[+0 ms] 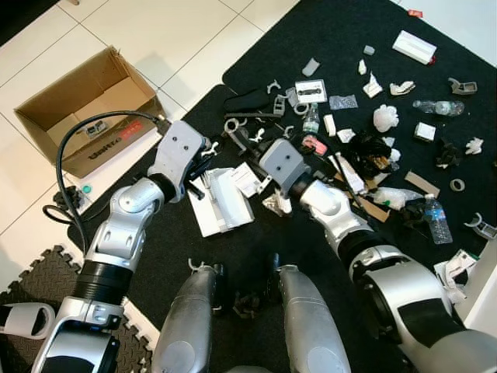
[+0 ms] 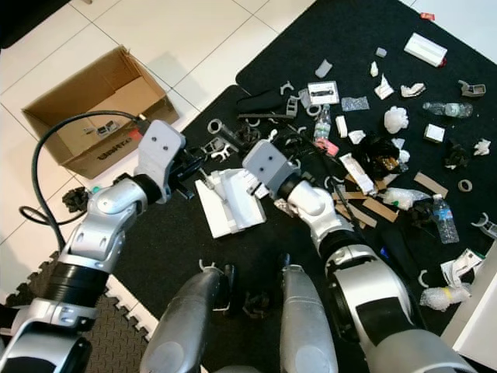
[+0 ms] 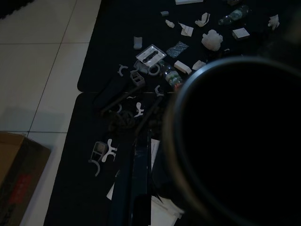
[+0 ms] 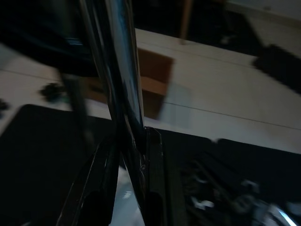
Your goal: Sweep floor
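Judging the risk first: could push scraps (image 1: pixel 386 116) off the black mat (image 1: pixel 194 249) onto the tiled floor (image 1: pixel 155 31), far from the cardboard box (image 1: pixel 46 116), if swept too wide. Could also drag the white flat piece (image 1: pixel 221 203), lying between both grippers, over smaller litter.

Right gripper (image 4: pixel 129 188): closed around a dark shiny rod (image 4: pixel 124 94), seen close from the right wrist. Left gripper (image 2: pixel 186 167): cannot tell whether open or closed. From the left wrist, half blocked by a dark round shape (image 3: pixel 244 141), yet showing grey clips (image 3: pixel 109 149) on the mat.

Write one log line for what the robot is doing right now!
task: sweep floor | both arms over black mat | white dustpan between them | litter scattered | cardboard box at left
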Controlling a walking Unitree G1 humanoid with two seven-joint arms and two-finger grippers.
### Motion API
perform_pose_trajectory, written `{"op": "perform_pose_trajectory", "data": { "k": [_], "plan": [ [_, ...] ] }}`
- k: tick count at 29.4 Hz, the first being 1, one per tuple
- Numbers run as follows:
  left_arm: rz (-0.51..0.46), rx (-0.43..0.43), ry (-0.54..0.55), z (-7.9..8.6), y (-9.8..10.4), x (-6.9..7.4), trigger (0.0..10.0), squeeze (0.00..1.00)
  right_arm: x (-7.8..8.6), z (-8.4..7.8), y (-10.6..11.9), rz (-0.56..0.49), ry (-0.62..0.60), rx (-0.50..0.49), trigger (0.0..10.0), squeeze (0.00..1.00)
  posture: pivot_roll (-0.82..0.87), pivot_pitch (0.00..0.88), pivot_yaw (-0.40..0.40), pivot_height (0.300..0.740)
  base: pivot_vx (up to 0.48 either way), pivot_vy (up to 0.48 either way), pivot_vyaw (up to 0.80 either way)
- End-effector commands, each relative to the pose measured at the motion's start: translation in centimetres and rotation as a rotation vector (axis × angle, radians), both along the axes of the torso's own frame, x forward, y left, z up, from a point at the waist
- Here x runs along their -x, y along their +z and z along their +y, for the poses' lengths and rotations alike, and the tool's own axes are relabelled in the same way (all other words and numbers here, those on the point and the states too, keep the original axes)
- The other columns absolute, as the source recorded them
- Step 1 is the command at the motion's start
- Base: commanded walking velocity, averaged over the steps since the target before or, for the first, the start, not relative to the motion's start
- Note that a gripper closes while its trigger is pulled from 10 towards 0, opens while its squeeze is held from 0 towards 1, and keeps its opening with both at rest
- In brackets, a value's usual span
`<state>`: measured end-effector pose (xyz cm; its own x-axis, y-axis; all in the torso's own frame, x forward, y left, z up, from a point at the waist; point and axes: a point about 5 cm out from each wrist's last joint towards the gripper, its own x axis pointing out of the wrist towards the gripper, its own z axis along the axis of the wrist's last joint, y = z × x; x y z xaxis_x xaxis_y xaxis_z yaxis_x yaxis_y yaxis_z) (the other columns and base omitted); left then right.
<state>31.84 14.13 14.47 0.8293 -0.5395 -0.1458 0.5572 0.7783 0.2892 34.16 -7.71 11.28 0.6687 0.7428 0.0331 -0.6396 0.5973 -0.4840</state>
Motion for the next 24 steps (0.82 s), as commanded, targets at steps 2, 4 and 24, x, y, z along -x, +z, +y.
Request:
{"op": "perform_pose_trajectory", "data": {
  "k": [2,4,24],
  "plan": [
    [0.162,-0.005,0.0,-0.1,-3.6,1.1,10.0,0.0,1.4,1.1,-1.6,0.051,0.084,-0.001,10.0,0.0,0.12,0.397,-0.027,0.74,0.0,0.0,0.0],
    [0.162,-0.004,0.001,-0.1,-3.6,1.1,10.0,0.0,1.7,1.3,-1.8,0.065,0.102,-0.002,10.0,0.0,0.12,0.397,-0.027,0.74,0.0,0.0,0.0],
    [0.162,-0.001,0.004,-0.3,-3.7,1.0,10.0,0.0,-0.8,0.8,1.7,0.283,0.109,-0.563,10.0,0.0,0.11,0.393,-0.034,0.74,0.0,0.0,0.0]
  ]
}}
